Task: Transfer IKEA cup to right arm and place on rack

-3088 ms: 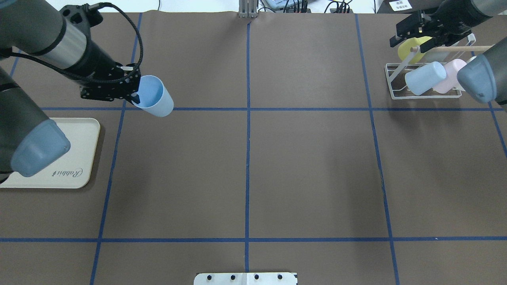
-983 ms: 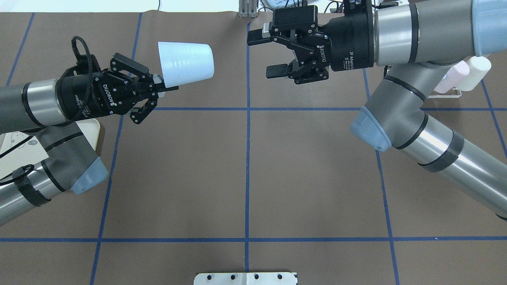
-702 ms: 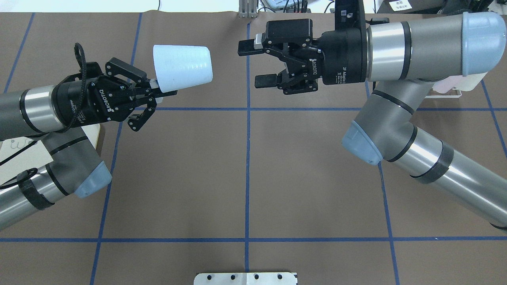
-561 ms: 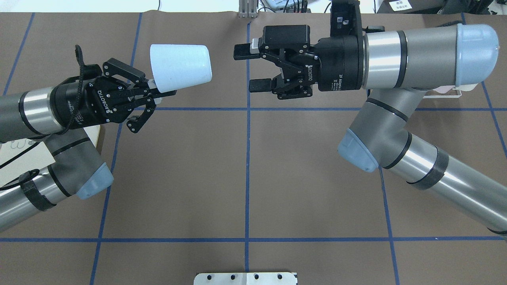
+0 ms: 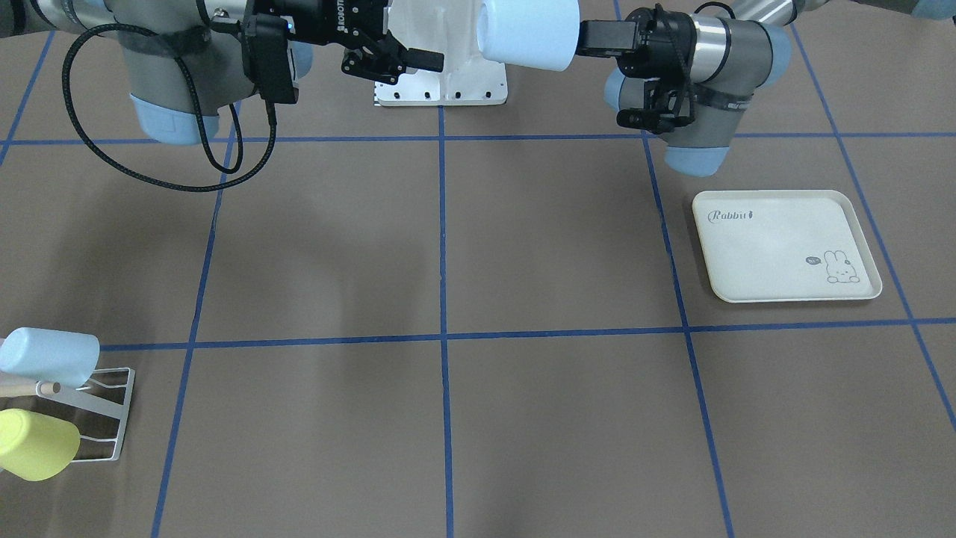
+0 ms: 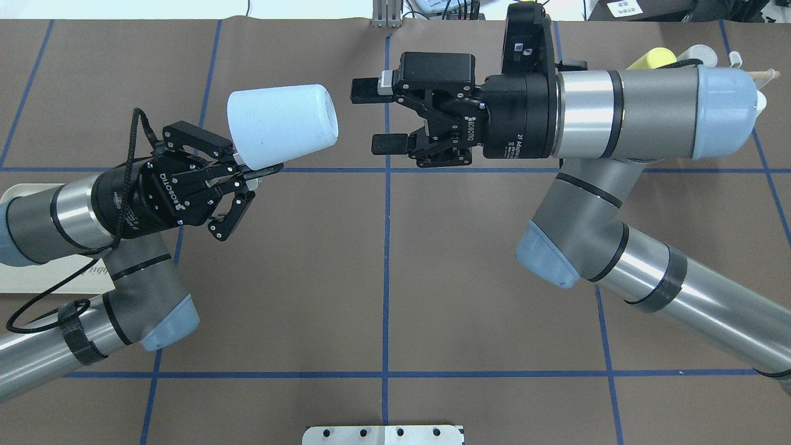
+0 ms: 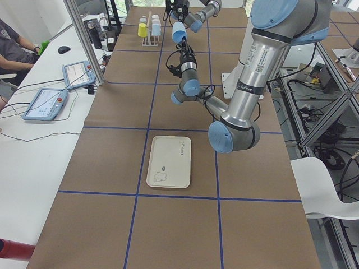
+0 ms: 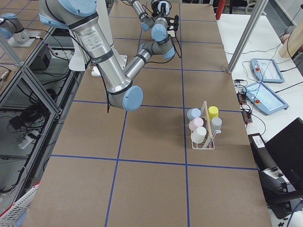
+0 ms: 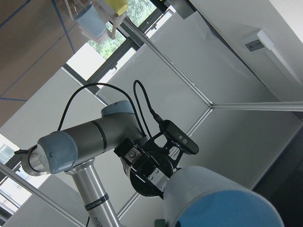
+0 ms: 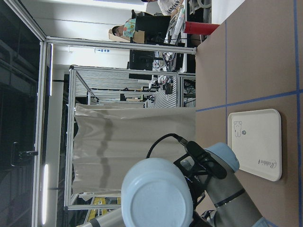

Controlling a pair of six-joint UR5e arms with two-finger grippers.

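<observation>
- Looking down from overhead: the left gripper [image 6: 248, 172] pinches the rim of the pale blue cup [image 6: 281, 127]. The cup is held on its side above the table [image 6: 482, 296], closed base aimed at the right gripper [image 6: 375, 117]. That gripper's jaws stand spread, facing the base, with a gap between and no contact.
- Front-facing view: same line-up, high near the robot's base. The rack [image 5: 119, 415] sits at the table's corner on the right arm's [image 5: 172, 52] side, well apart, with a blue and a yellow cup on it. A cream tray [image 5: 784, 246] lies on the other side.
- Left side view: both grippers are far and small; jaws not readable here.
- Right side view: the rack carries several cups; a free prong cannot be made out.
- Left wrist view: the cup is near, the right gripper beyond it, end-on.
- Right wrist view: the cup's round base lies ahead, low in frame.
- Judgement: hand-over step, approach part. Next, the right gripper must cross the gap, straddle the cup's body and clamp before the left lets go. The tapered wall may slip.
</observation>
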